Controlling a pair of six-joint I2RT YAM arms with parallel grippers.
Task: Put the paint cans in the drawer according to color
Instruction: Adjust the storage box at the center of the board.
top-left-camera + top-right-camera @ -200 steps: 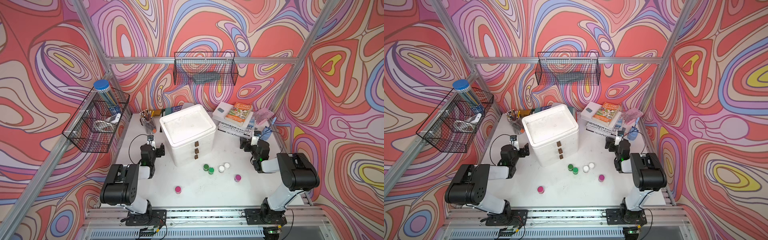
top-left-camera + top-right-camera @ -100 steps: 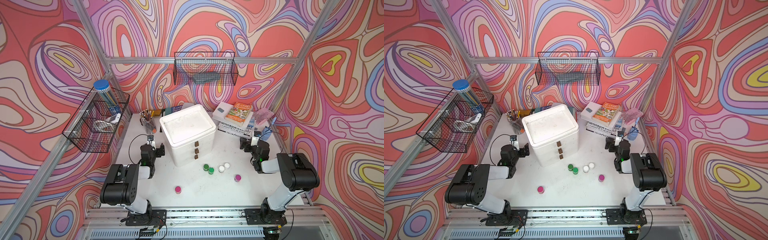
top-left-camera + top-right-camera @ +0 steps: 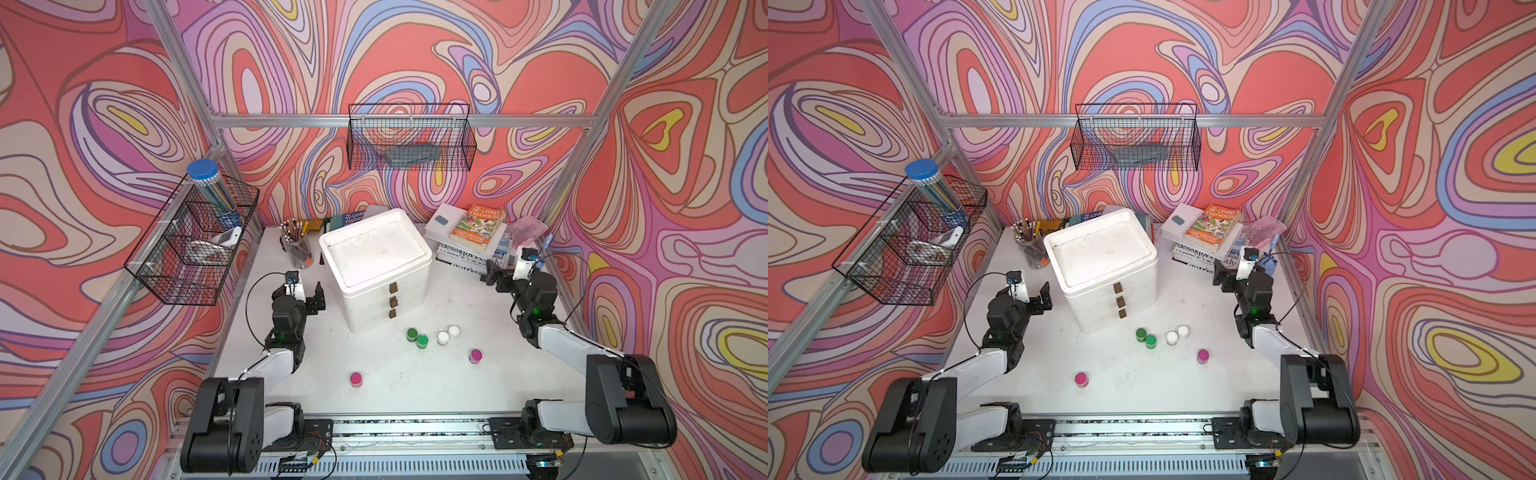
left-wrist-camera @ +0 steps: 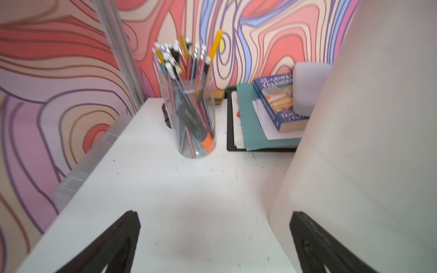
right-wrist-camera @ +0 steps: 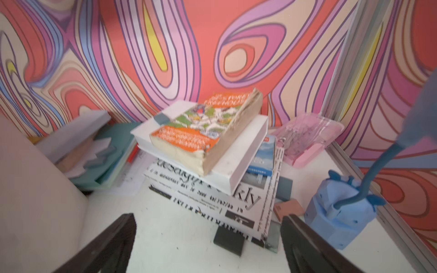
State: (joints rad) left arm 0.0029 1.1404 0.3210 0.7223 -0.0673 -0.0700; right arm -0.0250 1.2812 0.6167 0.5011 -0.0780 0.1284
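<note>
Six paint cans stand on the white table in both top views, in front of the white drawer unit (image 3: 374, 257) (image 3: 1100, 257): two green (image 3: 412, 334) (image 3: 422, 341), two white (image 3: 443, 337) (image 3: 454, 331), and two magenta (image 3: 475, 355) (image 3: 355, 378). All three drawers are shut. My left gripper (image 3: 314, 296) (image 4: 214, 214) is open and empty, left of the unit, whose wall (image 4: 366, 141) fills one side of its view. My right gripper (image 3: 496, 276) (image 5: 208, 216) is open and empty by the books. Neither wrist view shows a can.
A clear cup of pencils (image 3: 297, 249) (image 4: 191, 113) stands back left. A stack of books and magazines (image 3: 473, 237) (image 5: 208, 141) lies back right, with a pink packet (image 5: 307, 137) and a blue holder (image 5: 340, 212) beside it. Wire baskets (image 3: 195, 245) (image 3: 409, 143) hang on the walls.
</note>
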